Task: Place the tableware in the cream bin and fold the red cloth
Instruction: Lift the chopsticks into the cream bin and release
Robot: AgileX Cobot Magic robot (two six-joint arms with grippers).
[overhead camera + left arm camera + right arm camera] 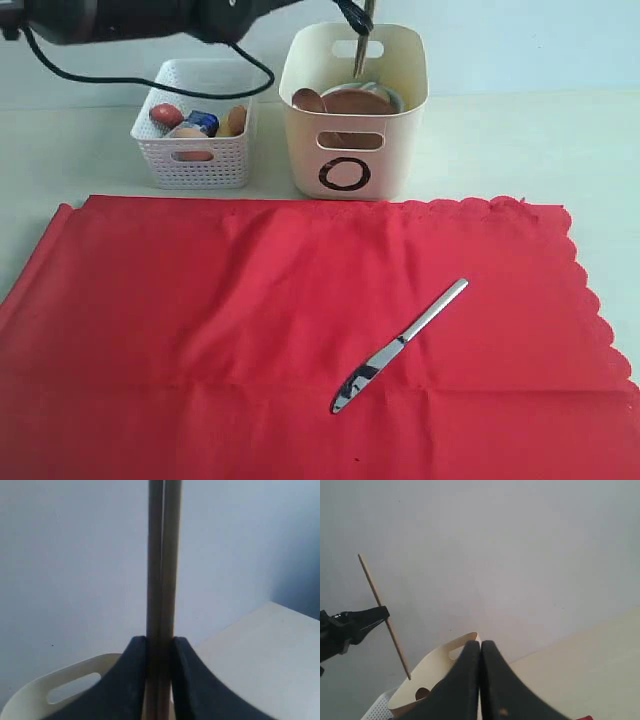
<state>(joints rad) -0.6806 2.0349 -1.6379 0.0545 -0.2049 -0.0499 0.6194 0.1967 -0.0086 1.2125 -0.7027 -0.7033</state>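
Directly over the cream bin [405,150], the wooden chopsticks [161,555] hang nearly upright, clamped in the left end effector [160,645]. Inside the bin lie a brown plate [357,102] and a wooden spoon [308,99]. In front, the red cloth [200,320] is spread flat on the tabletop [520,140] with the slim metal-handled utensil [400,345] lying on it. The right end effector [480,647] has its jaws pressed together on nothing.

The pale cream bench [520,140] carries a large bright red fabric cloth [250,330] spread flat over its near part, scalloped edge on the right; just behind the cloth's far edge stand a tall cream plastic bin [400,150] and, left of it, a low white lattice basket [200,168].
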